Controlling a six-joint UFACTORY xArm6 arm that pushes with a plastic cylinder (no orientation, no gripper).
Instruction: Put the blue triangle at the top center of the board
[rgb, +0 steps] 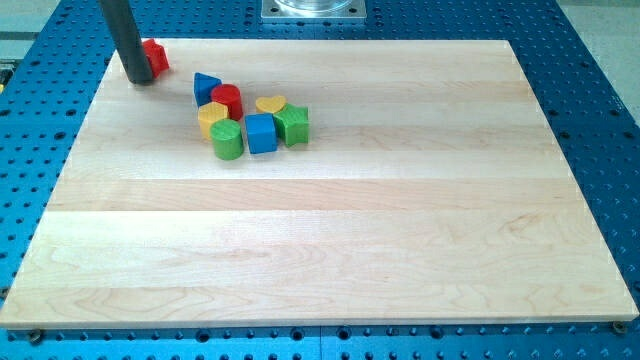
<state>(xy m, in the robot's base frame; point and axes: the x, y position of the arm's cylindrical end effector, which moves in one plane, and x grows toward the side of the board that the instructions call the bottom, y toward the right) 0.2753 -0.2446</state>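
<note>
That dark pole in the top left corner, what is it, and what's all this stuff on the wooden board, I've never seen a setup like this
The dark pole is the end of a robot arm. It has no claw and holds nothing; it only slides its lower end, my tip, along the wooden board to push blocks. There is one picture, from a camera looking down at the board at a slant; where it is mounted is not on record.

My tip stands near the view's top left, right beside a red block partly hidden behind the rod.

To its right lies a cluster: the blue triangle, a red cylinder, a yellow block, a green cylinder, a blue cube, a yellow heart and a green star-like block. My tip touches none of these.
</note>
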